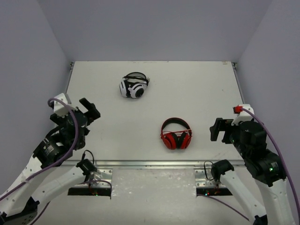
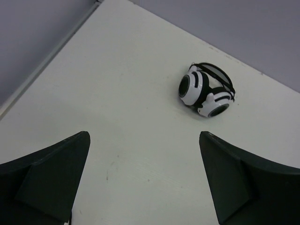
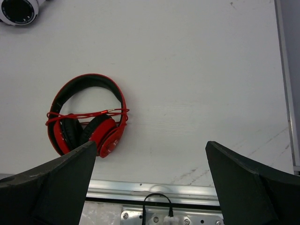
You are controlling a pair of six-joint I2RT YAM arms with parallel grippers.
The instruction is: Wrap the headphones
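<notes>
Top external view, left to right. The left arm (image 1: 51, 150) rises from the near-left corner, and the left gripper (image 1: 90, 110) hangs above the left edge of the white table (image 1: 201, 89), holding nothing. Its fingers (image 2: 51, 173) stand wide apart in the left wrist view, with bare tabletop between them. The white-and-black headphones (image 1: 134, 86) lie folded at the far centre-left of the table, well apart from both grippers. The red headphones (image 1: 176, 134) lie flat near the front edge, right of centre, with the headband arching toward the far side and the ear cups toward the near side. The right gripper (image 1: 216, 130) hovers to their right, well above the table and clear of them.

Right wrist view. The red headphones appear to the left, with the near ear cup partly hidden behind the left finger (image 3: 51, 187). The thin red cable (image 3: 86, 114) runs in several strands across the headband from side to side, just above the black ear pads (image 3: 70, 131). The two fingers of the right gripper are spread wide and grip nothing. A metal rail (image 3: 197, 190) borders the near edge of the table between them. A corner of the white-and-black headphones shows at the far left.
</notes>
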